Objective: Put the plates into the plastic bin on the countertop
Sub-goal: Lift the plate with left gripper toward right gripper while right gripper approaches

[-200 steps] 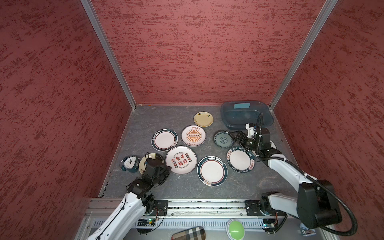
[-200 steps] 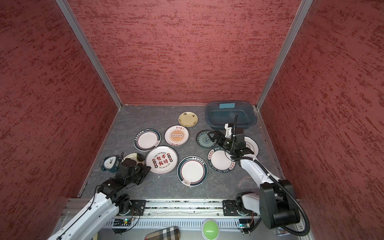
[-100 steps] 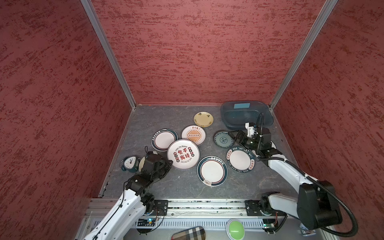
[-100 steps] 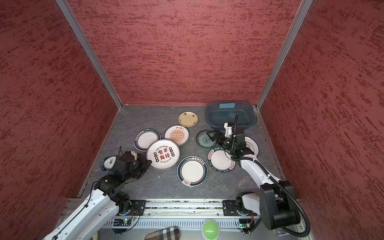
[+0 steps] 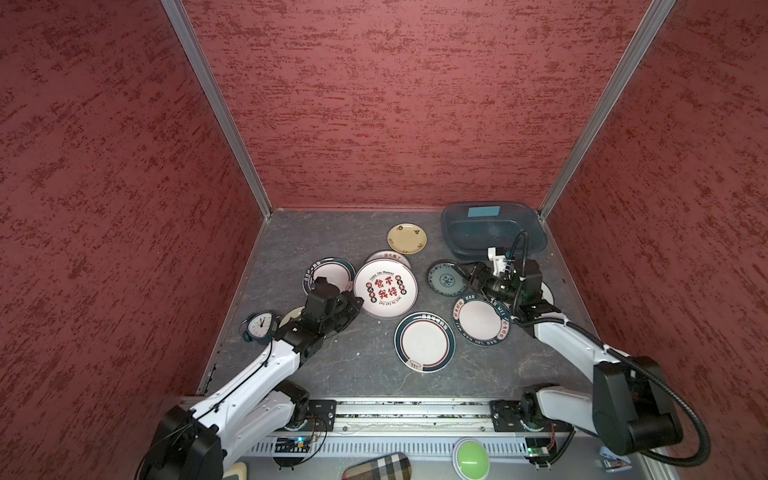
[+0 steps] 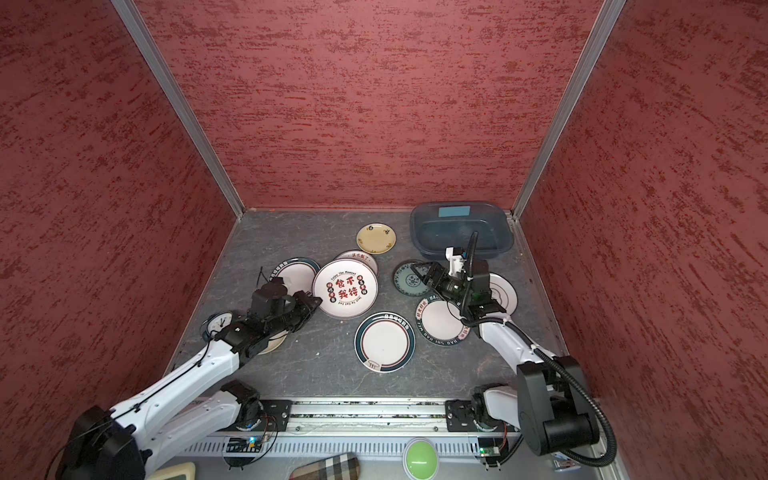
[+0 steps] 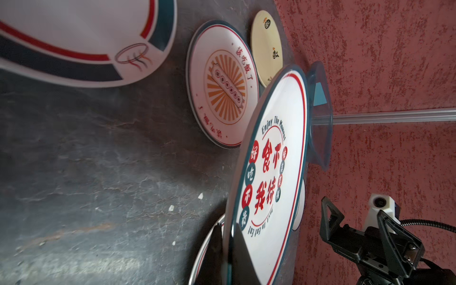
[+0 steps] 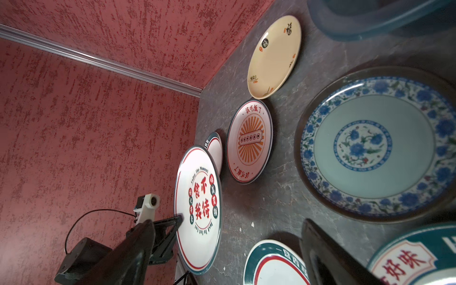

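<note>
My left gripper (image 5: pixel 356 309) is shut on the near edge of a white plate with red characters (image 5: pixel 385 289), held above the countertop (image 5: pixel 357 365); the wrist view shows its rim pinched between the jaws (image 7: pixel 228 237). This plate partly hides the sunburst plate (image 5: pixel 388 257). My right gripper (image 5: pixel 467 274) stands open and holds nothing, beside the small teal patterned plate (image 8: pixel 370 145). Other plates lie flat: cream-yellow (image 5: pixel 407 238), two teal-rimmed (image 5: pixel 332 272) (image 5: pixel 424 340), and one with red lettering (image 5: pixel 478 320). The plastic bin (image 5: pixel 486 232) sits in the back right corner.
A small blue alarm clock (image 5: pixel 259 326) stands at the left by my left arm, next to a cream plate (image 6: pixel 274 343) under that arm. Another plate (image 6: pixel 505 291) lies beneath my right wrist. Red textured walls close in three sides.
My left gripper has raised the red-character plate and carried it towards the back right, over the sunburst plate. The right arm has hardly moved.
</note>
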Tool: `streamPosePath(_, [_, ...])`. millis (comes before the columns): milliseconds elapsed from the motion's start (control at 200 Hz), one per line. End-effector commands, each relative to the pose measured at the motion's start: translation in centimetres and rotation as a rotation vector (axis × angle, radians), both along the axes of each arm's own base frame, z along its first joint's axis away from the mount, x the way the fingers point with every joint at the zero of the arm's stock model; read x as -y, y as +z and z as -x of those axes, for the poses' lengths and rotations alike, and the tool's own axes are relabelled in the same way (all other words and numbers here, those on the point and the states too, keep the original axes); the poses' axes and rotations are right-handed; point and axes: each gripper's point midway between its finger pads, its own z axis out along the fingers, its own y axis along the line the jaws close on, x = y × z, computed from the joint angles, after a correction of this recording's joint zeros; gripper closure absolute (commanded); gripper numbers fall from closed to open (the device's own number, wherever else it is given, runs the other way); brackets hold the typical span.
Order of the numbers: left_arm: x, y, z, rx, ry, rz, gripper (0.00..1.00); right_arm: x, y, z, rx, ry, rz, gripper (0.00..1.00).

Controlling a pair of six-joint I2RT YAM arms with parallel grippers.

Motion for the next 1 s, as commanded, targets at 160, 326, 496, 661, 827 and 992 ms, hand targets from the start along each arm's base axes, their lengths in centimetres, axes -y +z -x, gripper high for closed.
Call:
streamPosePath(160, [6.4, 7.9, -3.3, 0.253, -0.174, 0.096, 1.0, -0.1, 1.2, 0.3, 0.036, 0.007, 0.016, 0.14])
streamPosePath(326, [8.9, 8.8, -3.6, 0.275, -0.235, 0.131, 1.0, 0.0, 1.3, 0.4, 0.038, -0.002, 0.006, 0.16])
streamPosePath(496, [10.3, 8.9, -3.8, 0.269, -0.276, 0.144, 1.0, 0.0, 2.0, 0.4, 0.061, 0.001, -0.004, 0.19])
streamPosePath(661, [11.3, 8.8, -3.6, 0.27, -0.302, 0.158, 1.0, -0.1, 1.6, 0.4, 0.049, 0.004, -0.005, 0.27])
streamPosePath(827, [12.3, 8.4, -3.5, 0.264, -0.33, 0.171, 1.0, -0.3, 1.4, 0.4, 0.042, 0.011, -0.025, 0.49])
streamPosePath(992, [13.1, 7.7, -3.6, 0.245, -0.361, 0.165, 1.0, -0.1, 1.1, 0.2, 0.028, 0.001, -0.017, 0.77])
